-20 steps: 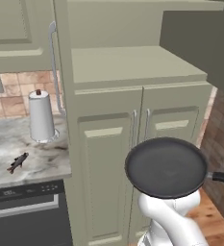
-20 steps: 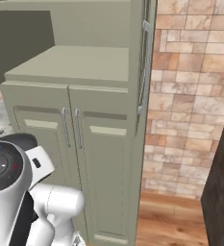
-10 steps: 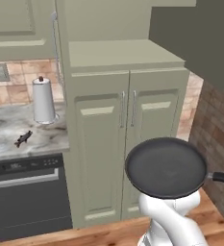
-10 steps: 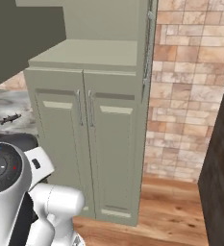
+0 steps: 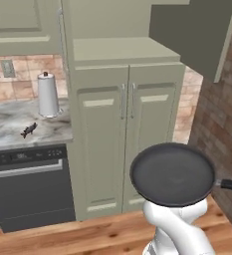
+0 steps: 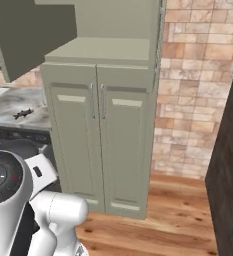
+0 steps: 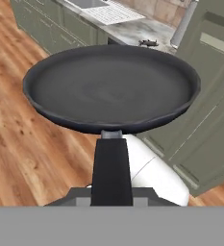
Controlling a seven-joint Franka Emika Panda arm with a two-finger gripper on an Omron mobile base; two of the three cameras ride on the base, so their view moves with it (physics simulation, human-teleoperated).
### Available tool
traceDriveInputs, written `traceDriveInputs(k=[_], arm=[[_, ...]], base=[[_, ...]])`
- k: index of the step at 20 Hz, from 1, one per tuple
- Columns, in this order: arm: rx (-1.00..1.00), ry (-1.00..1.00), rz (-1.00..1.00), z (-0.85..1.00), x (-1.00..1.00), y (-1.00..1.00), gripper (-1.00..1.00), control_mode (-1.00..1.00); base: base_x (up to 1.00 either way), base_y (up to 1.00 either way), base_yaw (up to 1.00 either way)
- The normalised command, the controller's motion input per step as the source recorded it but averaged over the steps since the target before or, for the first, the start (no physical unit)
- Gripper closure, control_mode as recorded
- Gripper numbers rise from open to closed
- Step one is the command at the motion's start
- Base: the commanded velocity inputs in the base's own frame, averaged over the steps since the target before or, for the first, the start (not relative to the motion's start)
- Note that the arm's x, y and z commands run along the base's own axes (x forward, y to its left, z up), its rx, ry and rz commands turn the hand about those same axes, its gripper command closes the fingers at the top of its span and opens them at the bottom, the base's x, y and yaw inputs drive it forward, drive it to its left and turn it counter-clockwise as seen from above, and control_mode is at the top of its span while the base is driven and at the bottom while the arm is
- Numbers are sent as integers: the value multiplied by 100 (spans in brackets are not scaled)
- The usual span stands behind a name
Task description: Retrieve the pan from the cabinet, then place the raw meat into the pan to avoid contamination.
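The pan sits in the middle of the hand view, level and empty, its thin black handle running straight down to the bottom edge — there the pincer is pinching it. In the left base view the pan hangs at the lower right, handle pointing right. The raw meat, a small fish, lies on the marble bench at the middle left, near the paper-towel roll. From the pan it is well apart, to the left and higher; in the hand view it lies just beyond the far rim. The tall cabinet stands to the right of the meat, lower doors closed.
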Motion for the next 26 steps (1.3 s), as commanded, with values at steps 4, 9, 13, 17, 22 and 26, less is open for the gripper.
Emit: traceDriveInputs(k=[4, 9, 13, 17, 22, 26], arm=[[0, 0, 0, 0, 0, 0, 100, 100], [0, 0, 0, 0, 0, 0, 100, 100], [0, 0, 0, 0, 0, 0, 100, 100], [0, 0, 0, 0, 0, 0, 100, 100], [0, 0, 0, 0, 0, 0, 100, 100], [0, 0, 0, 0, 0, 0, 100, 100]], base=[[-13, 55, 0], [0, 68, 0], [0, 71, 0], [0, 70, -1], [0, 66, -2], [0, 64, -4]])
